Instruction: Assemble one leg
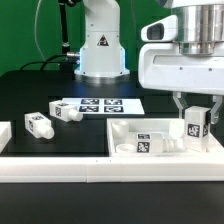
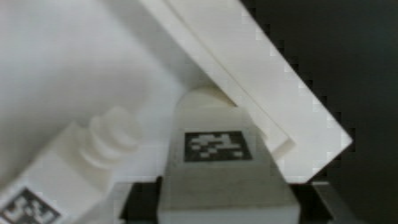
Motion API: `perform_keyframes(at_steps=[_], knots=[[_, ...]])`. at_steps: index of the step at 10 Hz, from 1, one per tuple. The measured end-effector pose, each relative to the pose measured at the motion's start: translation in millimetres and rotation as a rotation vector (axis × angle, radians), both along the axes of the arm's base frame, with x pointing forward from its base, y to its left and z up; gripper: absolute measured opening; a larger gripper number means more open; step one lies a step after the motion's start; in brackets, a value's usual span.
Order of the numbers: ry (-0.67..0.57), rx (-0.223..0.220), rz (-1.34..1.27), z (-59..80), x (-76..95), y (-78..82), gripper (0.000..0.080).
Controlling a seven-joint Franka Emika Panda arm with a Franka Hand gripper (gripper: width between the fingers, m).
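Black table (image 1: 30, 95), leg (image 1: 194, 124) upright in hand (image 1: 195, 112)

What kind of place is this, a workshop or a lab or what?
Most likely a robotics lab bench. A robot arm's claw holds a tagged white leg over a white panel, and a marker board lies on the black table.

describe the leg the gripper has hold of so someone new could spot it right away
Start at the large white panel with raised rims at the exterior view's right. Above its right end the gripper hangs, shut on the leg, a small upright white post with a black-and-white tag. The other legs lie loose, one inside the panel and the rest on the black table.
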State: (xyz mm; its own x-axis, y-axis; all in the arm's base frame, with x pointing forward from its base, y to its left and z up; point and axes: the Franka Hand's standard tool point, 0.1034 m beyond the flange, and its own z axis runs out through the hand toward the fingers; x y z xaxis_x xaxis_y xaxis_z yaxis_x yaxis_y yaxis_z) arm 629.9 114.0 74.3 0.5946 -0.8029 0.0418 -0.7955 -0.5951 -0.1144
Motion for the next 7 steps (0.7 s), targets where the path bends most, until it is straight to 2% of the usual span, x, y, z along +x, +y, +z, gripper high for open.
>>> perform_keyframes(at_steps=[3,4,6,7], knots=[[0.01,0.056,-0.405,-0.5,0.6,2.7,0.0287],[0.013,0.059,-0.457,-0.6,1.1,2.5,0.0287],[0.026,0.101,-0.644,-0.5,1.7,1.2,0.0287],[0.025,0.102,-0.637,-0.6,1.7,1.4,0.0288]])
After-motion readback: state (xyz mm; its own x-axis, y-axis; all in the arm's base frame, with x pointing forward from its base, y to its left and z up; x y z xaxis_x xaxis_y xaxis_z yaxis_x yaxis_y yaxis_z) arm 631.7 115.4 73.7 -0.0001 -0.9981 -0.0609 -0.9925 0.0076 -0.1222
